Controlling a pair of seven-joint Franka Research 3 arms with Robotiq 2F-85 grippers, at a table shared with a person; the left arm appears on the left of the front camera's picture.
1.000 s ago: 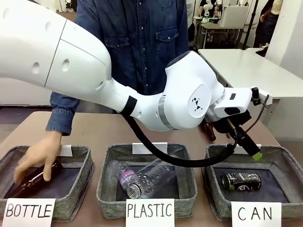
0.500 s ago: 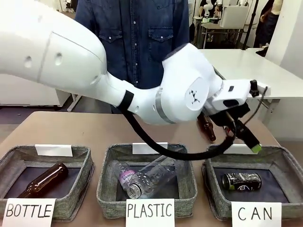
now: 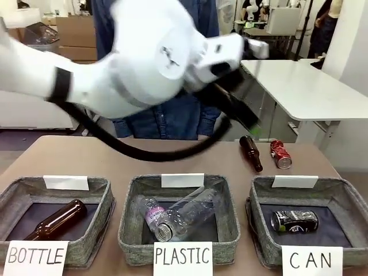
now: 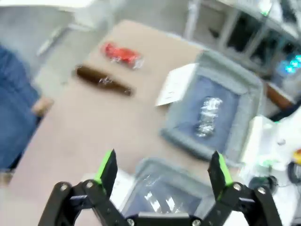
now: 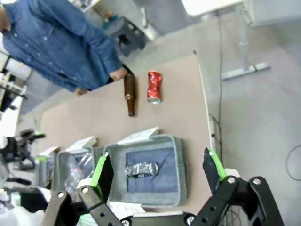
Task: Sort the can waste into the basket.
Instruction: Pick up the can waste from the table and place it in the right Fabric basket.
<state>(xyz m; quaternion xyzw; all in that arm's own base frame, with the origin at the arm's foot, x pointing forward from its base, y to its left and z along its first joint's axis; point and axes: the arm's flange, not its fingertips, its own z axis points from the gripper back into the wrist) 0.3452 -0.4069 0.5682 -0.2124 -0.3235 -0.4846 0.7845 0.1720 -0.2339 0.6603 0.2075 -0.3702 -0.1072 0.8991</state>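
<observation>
A black can [image 3: 294, 220] lies sorted inside the CAN basket [image 3: 257, 213] at five o'clock on the counter [image 3: 115, 158], a red can [image 3: 280, 154] waits at the basket's twelve o'clock, and the left tool [image 4: 163, 165] and right tool [image 5: 156, 165] hover spread wide, empty.

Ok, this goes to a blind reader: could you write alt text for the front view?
A blurred white left arm hangs above a table holding three grey baskets signed BOTTLE, PLASTIC and CAN. A black-and-silver can lies in the CAN basket; a red can and a brown bottle lie on the table behind it.
</observation>
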